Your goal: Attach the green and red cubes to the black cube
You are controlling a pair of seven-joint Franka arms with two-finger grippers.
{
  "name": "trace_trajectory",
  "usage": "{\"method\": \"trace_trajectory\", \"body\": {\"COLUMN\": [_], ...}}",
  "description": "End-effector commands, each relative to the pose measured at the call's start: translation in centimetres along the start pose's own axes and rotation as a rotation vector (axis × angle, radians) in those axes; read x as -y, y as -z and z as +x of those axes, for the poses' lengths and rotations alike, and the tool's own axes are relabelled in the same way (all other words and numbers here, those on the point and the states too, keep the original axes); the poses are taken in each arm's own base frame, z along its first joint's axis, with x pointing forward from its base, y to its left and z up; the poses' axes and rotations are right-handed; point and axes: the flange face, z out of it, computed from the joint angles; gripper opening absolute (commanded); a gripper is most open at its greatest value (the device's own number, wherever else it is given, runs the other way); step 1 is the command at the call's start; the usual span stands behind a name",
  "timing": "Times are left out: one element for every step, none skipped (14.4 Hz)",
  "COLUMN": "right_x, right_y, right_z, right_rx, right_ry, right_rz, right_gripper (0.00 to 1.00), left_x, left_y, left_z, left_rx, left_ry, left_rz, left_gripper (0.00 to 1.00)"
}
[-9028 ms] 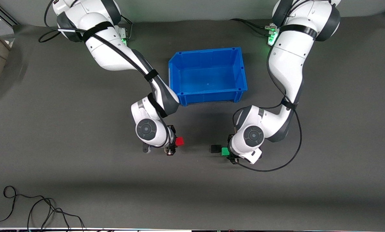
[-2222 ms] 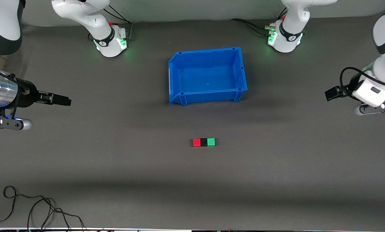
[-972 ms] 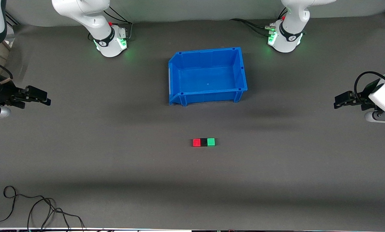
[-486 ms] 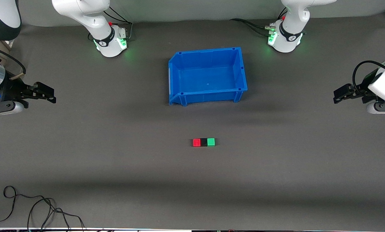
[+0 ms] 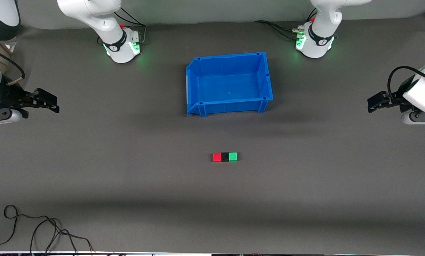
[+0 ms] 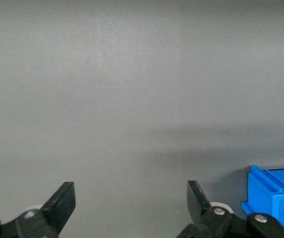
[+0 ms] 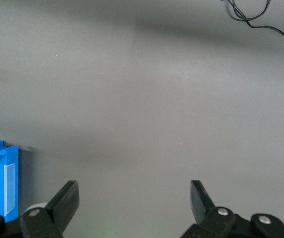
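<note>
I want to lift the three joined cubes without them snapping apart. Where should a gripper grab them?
Probably on the small black cube in the middle, coming straight down from above. The red cube and green cube cover its two ends, so the fingers should close on its free sides, one facing the blue plastic bin, one facing the camera. Both open grippers wait at the table's ends.

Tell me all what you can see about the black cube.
The black cube is small, dark and matte, with no marks that show. It sits flat on the table, nearer the front camera than the blue bin. It is the middle of a straight row: the red cube touches its side toward the right arm's end, the green cube the side toward the left arm's end. No gripper touches it.
</note>
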Motion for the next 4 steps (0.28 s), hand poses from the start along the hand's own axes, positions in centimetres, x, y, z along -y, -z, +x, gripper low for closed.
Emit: {"method": "trace_trajectory", "body": {"right_x": [0.09, 0.09, 0.2, 0.2], "right_y": [0.77, 0.77, 0.74, 0.73], "right_z": [-0.38, -0.38, -0.4, -0.42], "right_rx": [-0.01, -0.01, -0.007, -0.006], "right_ry": [-0.008, -0.008, -0.007, -0.007], "right_rz": [0.007, 0.007, 0.009, 0.009], "right_gripper": [0.99, 0.99, 0.99, 0.99], "left_x": [-0.25, -0.17, -0.1, -0.1], "left_y": [0.57, 0.48, 0.35, 0.21], "left_z": [-0.74, -0.72, -0.59, -0.48], "left_rx": [-0.004, -0.001, -0.002, -0.002], "left_ry": [0.009, 0.01, 0.01, 0.01], "left_rz": [0.006, 0.006, 0.004, 0.004], "left_gripper": [1.0, 1.0, 1.0, 1.0]}}
